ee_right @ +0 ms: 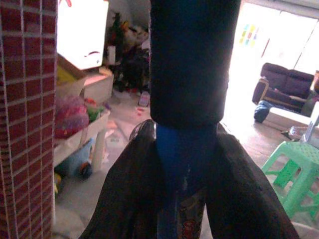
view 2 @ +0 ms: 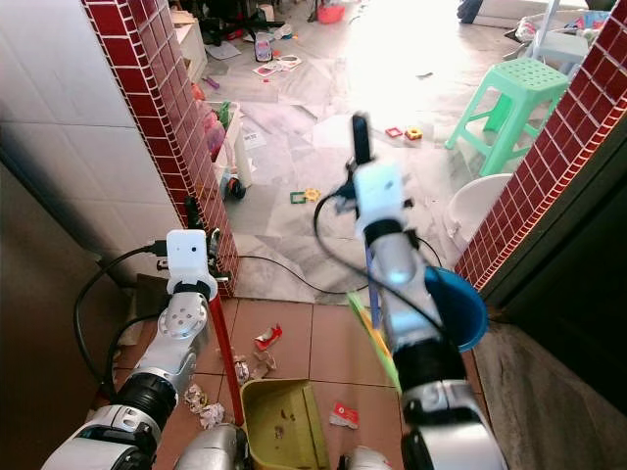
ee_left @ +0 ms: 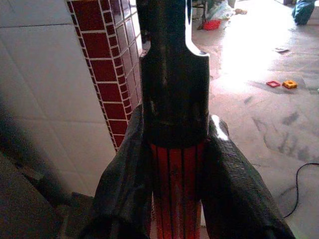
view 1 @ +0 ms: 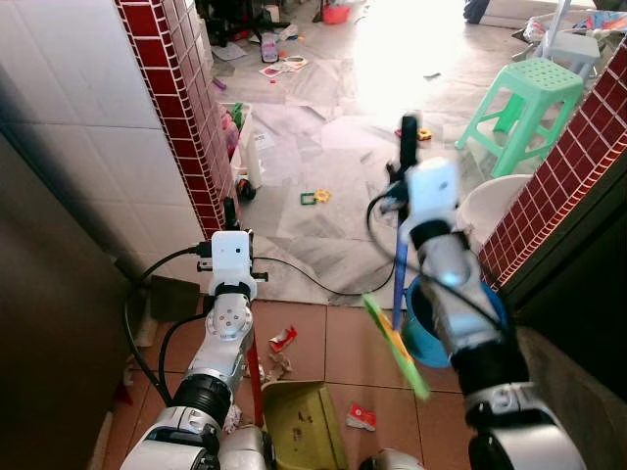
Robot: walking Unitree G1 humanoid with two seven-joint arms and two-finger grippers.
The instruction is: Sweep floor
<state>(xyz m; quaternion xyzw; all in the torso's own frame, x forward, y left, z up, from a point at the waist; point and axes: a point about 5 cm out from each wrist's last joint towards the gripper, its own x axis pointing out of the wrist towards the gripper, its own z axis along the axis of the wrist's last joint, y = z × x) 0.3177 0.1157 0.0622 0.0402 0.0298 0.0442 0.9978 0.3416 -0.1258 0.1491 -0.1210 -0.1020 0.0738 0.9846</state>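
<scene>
My left gripper (ee_left: 177, 164) is shut on the red handle (view 1: 255, 377) of a yellow-green dustpan (view 1: 299, 421), which rests on the brown tiles just before me. My right gripper (ee_right: 187, 164) is shut on the blue handle (view 1: 400, 279) of a broom, held up over the floor. The broom's green and yellow bristles (view 1: 397, 348) hang tilted above the tiles to the right of the dustpan. Litter lies around the pan: a red wrapper (view 1: 282, 339), another one (view 1: 361, 418), and crumpled paper (view 2: 201, 401).
A red-tiled pillar (view 1: 186, 108) stands close on the left and a red-tiled wall (view 1: 578, 147) on the right. A blue bucket (view 2: 460, 308) and a white basin (view 1: 490, 206) sit by that wall. Beyond are a green stool (view 1: 519, 108), a black cable (view 1: 323, 284) and scattered toys (view 1: 315, 197).
</scene>
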